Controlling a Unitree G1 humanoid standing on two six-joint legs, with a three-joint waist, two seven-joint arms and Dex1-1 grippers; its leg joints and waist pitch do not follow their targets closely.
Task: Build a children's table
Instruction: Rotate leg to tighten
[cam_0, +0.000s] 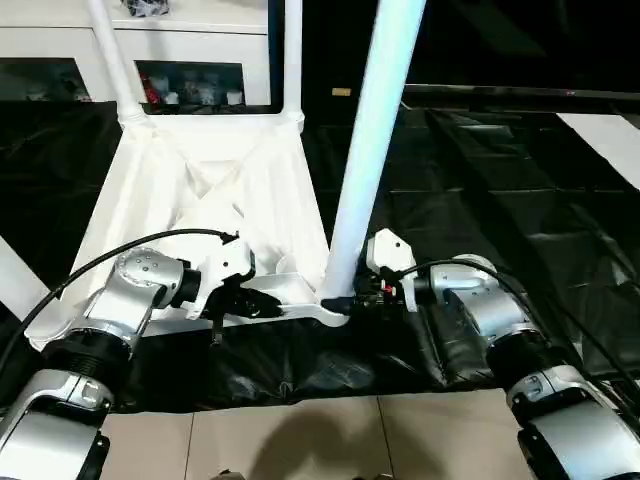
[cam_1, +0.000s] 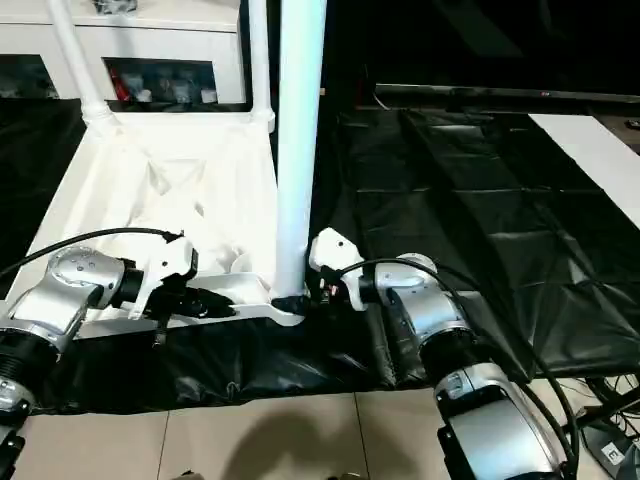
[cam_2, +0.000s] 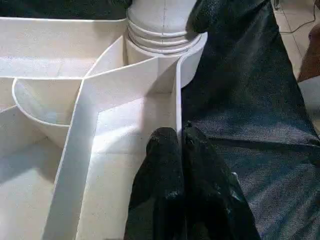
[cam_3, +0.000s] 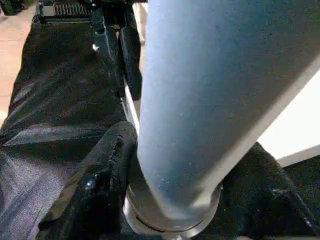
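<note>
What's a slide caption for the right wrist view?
Right tool straddling the base of a white tapered plastic tube leg seated in its corner socket.

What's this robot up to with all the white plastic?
It is assembling a small white plastic children's table, whose ribbed rectangular top lies upside down on a black-draped surface. The left end effector is shut on the top's near rim. The right end effector has its fingers around the base of a white tube leg standing in the near corner socket.

No text, label, brand, number or sign can be read on anything here.
</note>
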